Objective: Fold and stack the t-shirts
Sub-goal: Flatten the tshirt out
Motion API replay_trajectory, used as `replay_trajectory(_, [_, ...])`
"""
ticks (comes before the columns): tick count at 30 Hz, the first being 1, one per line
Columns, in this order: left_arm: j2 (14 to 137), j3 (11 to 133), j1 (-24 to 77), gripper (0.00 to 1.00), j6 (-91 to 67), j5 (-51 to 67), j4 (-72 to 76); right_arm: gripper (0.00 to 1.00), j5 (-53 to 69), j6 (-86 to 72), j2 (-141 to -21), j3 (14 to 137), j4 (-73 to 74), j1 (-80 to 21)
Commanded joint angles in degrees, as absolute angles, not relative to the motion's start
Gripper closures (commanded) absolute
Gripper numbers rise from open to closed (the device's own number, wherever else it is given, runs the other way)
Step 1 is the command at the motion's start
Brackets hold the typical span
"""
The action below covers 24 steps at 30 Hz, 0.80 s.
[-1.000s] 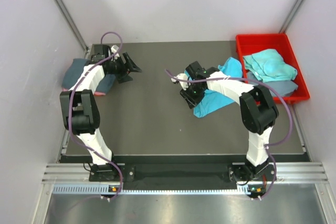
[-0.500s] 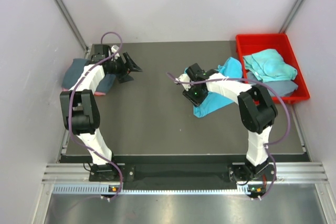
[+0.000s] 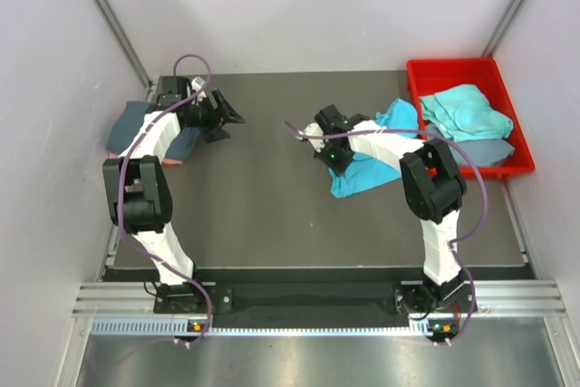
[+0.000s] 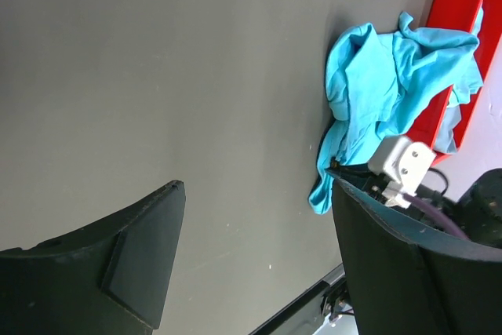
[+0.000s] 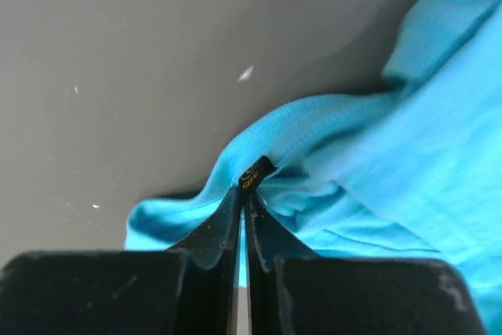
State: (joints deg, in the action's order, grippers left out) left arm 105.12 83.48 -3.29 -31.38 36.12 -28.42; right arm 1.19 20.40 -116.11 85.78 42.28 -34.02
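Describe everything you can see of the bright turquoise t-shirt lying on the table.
The turquoise t-shirt is soft knit cloth, crumpled and unfolded, lying in a loose heap on the dark table right of centre. Its far end reaches the red bin. The right gripper is shut on a ribbed hem at its left edge; the arm lies across it.

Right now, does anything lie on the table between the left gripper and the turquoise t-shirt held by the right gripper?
Nothing visible does. Only bare table lies between the open left gripper and the turquoise t-shirt. The right gripper is pinched shut on its hem.
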Motion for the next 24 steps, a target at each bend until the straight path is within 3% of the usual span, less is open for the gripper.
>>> replay_trajectory(1, [102.04,83.85,-3.43,0.21,-31.11,36.12,-26.28,1.00,1.58,20.65,-116.10,95.95,41.57,-34.37])
replay_trajectory(10, [102.83,84.37,-3.34,0.21,-30.76,34.98,-26.19,1.00,5.10,21.62,-119.18,133.92,41.75,-33.84])
replay_trajectory(12, [103.01,84.46,-3.25,0.21,-30.59,34.54,-26.28,1.00,5.18,21.10,-118.22,138.58,39.83,-33.75])
replay_trajectory(18, [103.36,84.55,-3.34,0.21,-30.32,34.28,-26.37,0.99,5.28,19.86,-109.96,136.76,31.55,-33.57])
replay_trajectory(20, [103.36,84.55,-3.34,0.21,-30.32,34.28,-26.46,0.81,3.53,19.60,-108.99,133.18,33.91,-33.75])
replay_trajectory(21, [103.53,84.64,-3.25,0.21,-30.50,34.36,-26.46,0.55,3.08,18.99,-108.81,130.89,37.75,-33.66])
replay_trajectory(24, [103.80,84.90,-3.34,0.21,-30.85,34.63,-26.10,0.36,4.83,17.49,-109.78,120.71,46.11,-33.58])
